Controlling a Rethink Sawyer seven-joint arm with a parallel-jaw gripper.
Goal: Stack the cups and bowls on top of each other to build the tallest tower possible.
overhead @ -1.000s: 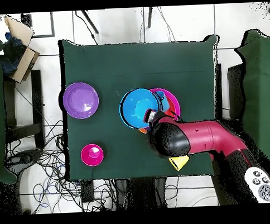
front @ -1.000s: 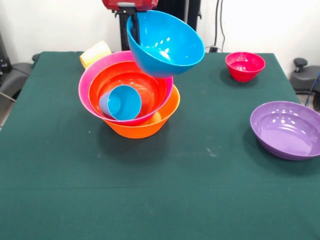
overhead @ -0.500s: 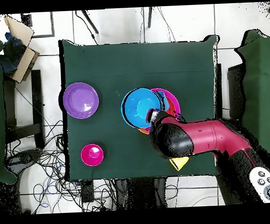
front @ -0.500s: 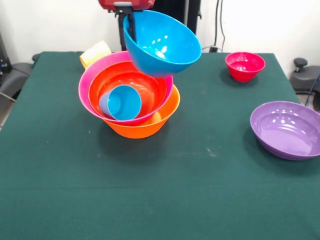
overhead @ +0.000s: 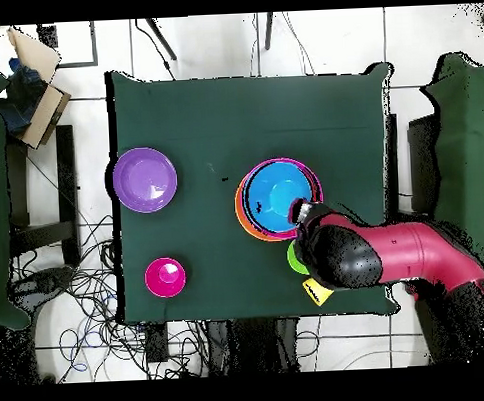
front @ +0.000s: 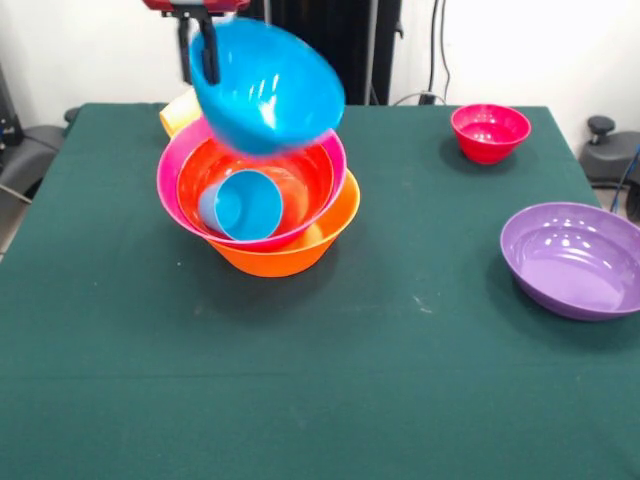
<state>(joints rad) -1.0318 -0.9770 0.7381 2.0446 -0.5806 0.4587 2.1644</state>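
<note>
My gripper point(front: 200, 52) is shut on the rim of the medium blue bowl point(front: 268, 85) and holds it tilted above the tower. The tower is a large orange bowl point(front: 300, 255), a pink bowl point(front: 168, 165) and a red-orange bowl point(front: 305, 175) nested, with the light blue cup point(front: 243, 205) lying inside. The yellow-orange cup point(front: 178, 112) lies behind the tower. In the overhead view the blue bowl point(overhead: 278, 197) covers the tower, with my gripper point(overhead: 303, 214) at its edge.
A purple bowl point(front: 572, 258) sits at the table's right and a small magenta bowl point(front: 489, 130) at the back right. The overhead view shows a green bowl point(overhead: 296, 256) and the yellow-orange cup point(overhead: 318, 292) beside my arm point(overhead: 374, 258).
My gripper has carried the blue bowl leftward in the front view, from beside the tower's right rim to above its middle. The other bowls have not moved.
</note>
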